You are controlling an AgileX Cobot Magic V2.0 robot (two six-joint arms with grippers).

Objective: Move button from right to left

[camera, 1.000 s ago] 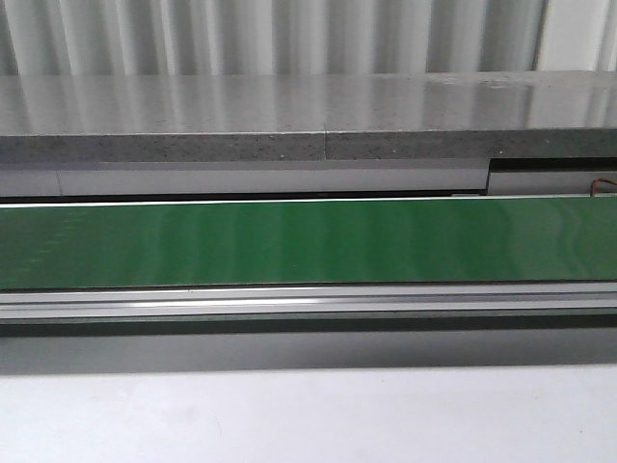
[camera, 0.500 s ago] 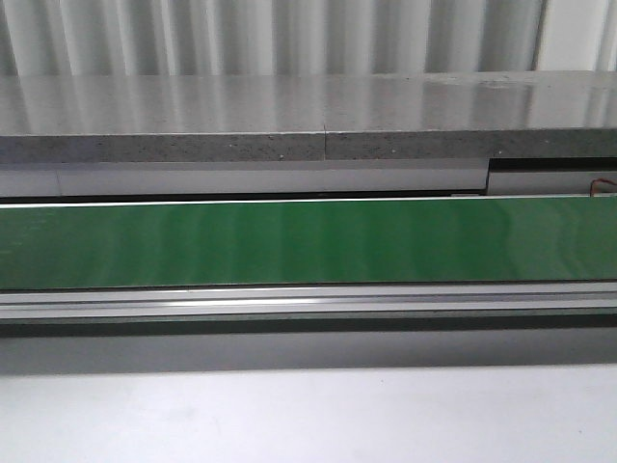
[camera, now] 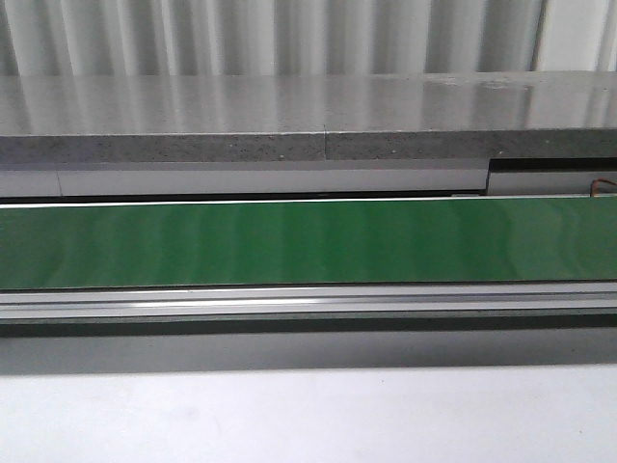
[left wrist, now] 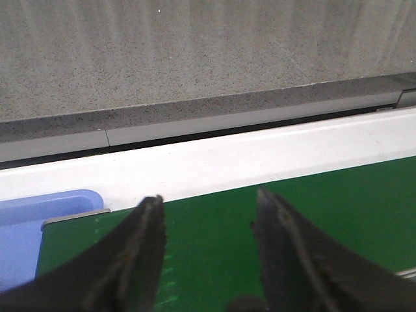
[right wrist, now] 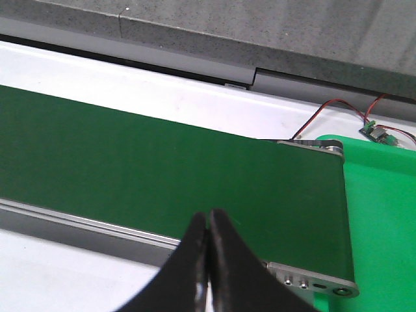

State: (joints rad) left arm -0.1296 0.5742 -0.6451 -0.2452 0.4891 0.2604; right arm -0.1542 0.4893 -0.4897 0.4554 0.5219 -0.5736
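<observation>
Green conveyor belt (camera: 308, 241) bare end to end; button nowhere in any view, so bearing and long axis unknown. Left gripper (left wrist: 208, 218) fingers spread over belt beside blue bin (left wrist: 39, 218). Right gripper (right wrist: 208, 224) fingers clenched, empty, near green tray (right wrist: 383, 214); probably closer arm.

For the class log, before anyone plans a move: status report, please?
Left gripper open, empty, over the green belt. Right gripper shut, holding nothing. Button not in any view. Belt bare where seen.
</observation>
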